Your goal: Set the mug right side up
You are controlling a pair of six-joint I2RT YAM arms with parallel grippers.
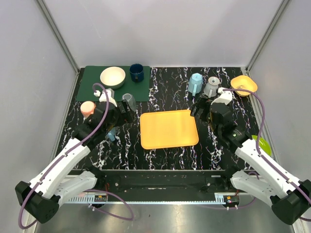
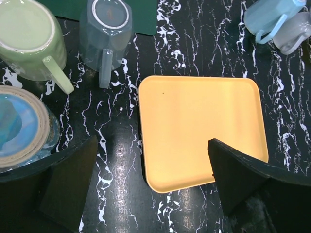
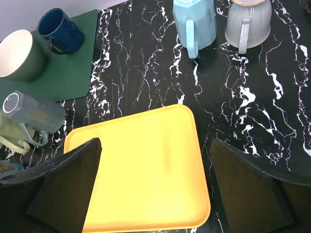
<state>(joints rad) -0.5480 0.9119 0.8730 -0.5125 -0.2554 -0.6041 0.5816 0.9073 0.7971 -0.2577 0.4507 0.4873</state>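
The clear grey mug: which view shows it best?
Left wrist view: the clear grey mug appears large, handle and upper end plain. Right wrist view shows it small, at the left edge; top view, only tiny.

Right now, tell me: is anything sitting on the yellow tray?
No, the yellow tray is bare across its whole surface in the top view.

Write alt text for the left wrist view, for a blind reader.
The open left gripper hovers over a black marbled table, its dark fingers framing an empty orange tray. At upper left stand a translucent mug, seemingly base up, and a green mug to its left; a light blue mug and a pale grey mug are at the top right.
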